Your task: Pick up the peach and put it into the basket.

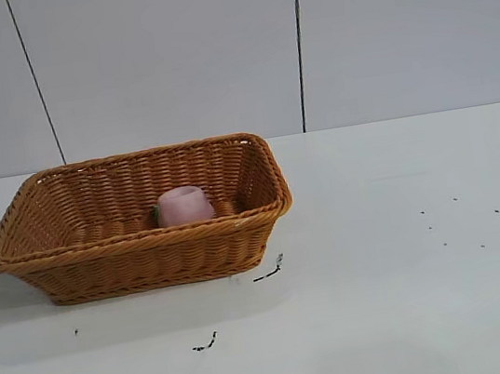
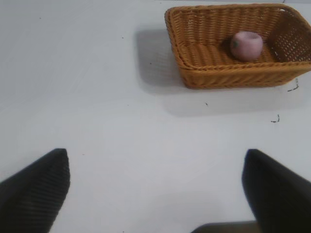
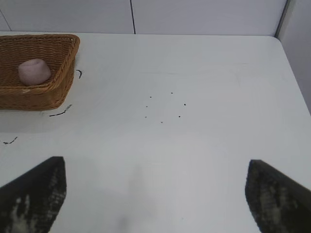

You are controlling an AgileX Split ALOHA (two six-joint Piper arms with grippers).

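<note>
The pale pink peach [image 1: 184,205] lies inside the orange-brown wicker basket [image 1: 72,259], toward its right end. The basket stands on the white table at the left in the exterior view. The peach [image 2: 246,45] and basket [image 2: 194,73] also show in the left wrist view, and the peach [image 3: 34,72] and basket [image 3: 65,73] in the right wrist view. My left gripper [image 2: 155,191] is open and empty over bare table, well away from the basket. My right gripper [image 3: 155,194] is open and empty over bare table, far from the basket. Neither arm shows in the exterior view.
Small black marks [image 1: 268,274] lie on the table by the basket's front right corner, and dark specks [image 1: 467,220] dot the right side. The table's far edge meets a panelled wall [image 1: 298,39].
</note>
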